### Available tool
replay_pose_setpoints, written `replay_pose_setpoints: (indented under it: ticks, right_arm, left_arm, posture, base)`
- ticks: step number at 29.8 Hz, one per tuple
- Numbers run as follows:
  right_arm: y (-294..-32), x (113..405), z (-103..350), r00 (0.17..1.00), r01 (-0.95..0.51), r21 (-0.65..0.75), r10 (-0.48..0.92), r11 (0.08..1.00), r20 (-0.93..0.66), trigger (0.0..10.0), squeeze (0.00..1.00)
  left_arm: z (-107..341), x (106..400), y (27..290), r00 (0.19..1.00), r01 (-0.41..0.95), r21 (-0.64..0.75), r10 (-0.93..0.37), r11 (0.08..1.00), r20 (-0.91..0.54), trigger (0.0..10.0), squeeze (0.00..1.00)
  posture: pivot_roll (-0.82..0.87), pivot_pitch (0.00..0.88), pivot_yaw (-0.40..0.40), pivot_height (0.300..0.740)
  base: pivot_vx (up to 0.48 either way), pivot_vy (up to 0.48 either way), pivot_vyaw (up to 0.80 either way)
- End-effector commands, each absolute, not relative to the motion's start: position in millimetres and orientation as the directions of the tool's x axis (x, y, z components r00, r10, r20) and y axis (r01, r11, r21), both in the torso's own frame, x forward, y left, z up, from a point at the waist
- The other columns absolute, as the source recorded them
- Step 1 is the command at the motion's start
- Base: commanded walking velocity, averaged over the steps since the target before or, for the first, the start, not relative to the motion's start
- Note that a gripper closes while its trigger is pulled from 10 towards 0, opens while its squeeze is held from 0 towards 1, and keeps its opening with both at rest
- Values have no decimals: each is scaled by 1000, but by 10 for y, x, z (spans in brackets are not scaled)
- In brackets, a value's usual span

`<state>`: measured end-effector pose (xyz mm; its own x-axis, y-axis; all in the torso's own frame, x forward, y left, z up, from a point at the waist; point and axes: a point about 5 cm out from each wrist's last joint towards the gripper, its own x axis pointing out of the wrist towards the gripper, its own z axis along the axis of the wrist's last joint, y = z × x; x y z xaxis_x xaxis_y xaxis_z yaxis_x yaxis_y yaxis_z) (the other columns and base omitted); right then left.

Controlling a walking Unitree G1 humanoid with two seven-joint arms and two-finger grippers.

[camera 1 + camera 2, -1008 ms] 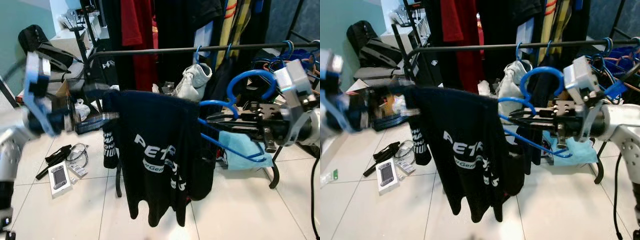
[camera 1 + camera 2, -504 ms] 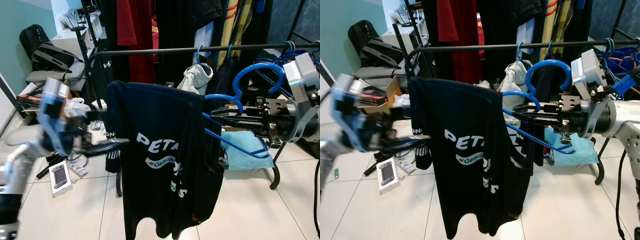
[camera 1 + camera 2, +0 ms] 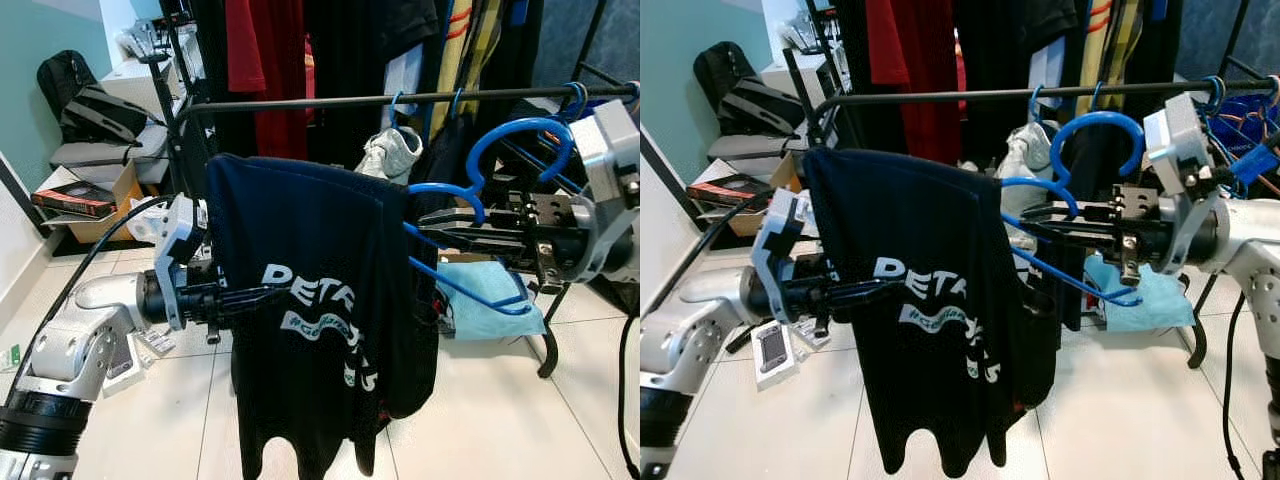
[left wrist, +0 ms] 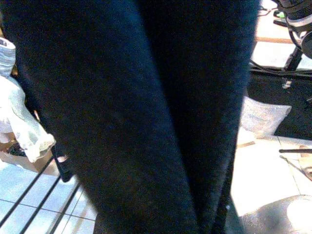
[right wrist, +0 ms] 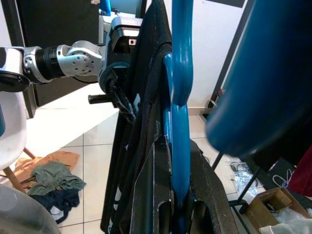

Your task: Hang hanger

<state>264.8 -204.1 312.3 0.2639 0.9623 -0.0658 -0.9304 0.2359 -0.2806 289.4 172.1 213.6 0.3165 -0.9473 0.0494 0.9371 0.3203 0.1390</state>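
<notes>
Clearly I'm mid-task: my right gripper [image 3: 440,222] is clamped on the blue plastic hanger [image 3: 470,205] carrying the black printed T-shirt [image 3: 310,320], held out in front of the black metal clothes rail [image 3: 380,99] and below it. Its hook [image 3: 520,135] curls up near the rail but isn't over it yet. My left gripper [image 3: 262,295] rests against the shirt's front at the lettering; I cannot tell how its fingers stand. What's left, I judge, is pulling the shirt off the hanger with my left gripper, lifting the hook above the rail, setting it on beside the other blue hangers [image 3: 575,98], then letting go.
</notes>
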Motion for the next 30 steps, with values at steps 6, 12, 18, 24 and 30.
replay_pose_setpoints:
  ticks: [6, 12, 18, 24, 30]
  right_arm:
    - [-2062, 2649, 3159, 282, -920, -296, 959, 258, -42, 0, 0]
    - [-2195, 2774, 2868, 391, -905, -244, 907, 348, -157, 0, 0]
    - [-2501, 2801, 1939, 434, -881, -63, 749, 468, -500, 0, 0]
    - [-2635, 2655, 1103, 372, -830, 36, 602, 556, -707, 353, 0]
    - [-2679, 2842, 633, 599, -599, -89, 371, 796, -709, 10000, 0]
  left_arm:
    - [2072, 2901, 1882, 392, 910, 137, -919, 392, 29, 0, 0]
    - [2030, 3024, 2060, 534, 835, 122, -844, 536, 55, 0, 0]
    - [1862, 3220, 2429, 782, 619, -29, -614, 785, 108, 0, 0]
    - [1565, 3289, 2621, 921, 389, -170, -382, 905, 74, 0, 0]
    - [1049, 3264, 2533, 947, 257, -157, -281, 954, -157, 3922, 0]
  posture:
    - [-106, 0, 43, 740]
    - [-104, 0, 39, 740]
    - [-100, 0, 34, 740]
    - [-95, 0, 32, 740]
    - [-88, 0, 31, 740]
  base:
    - [0, 0, 0]
    - [0, 0, 0]
    - [0, 0, 0]
    - [0, 0, 0]
    - [0, 0, 0]
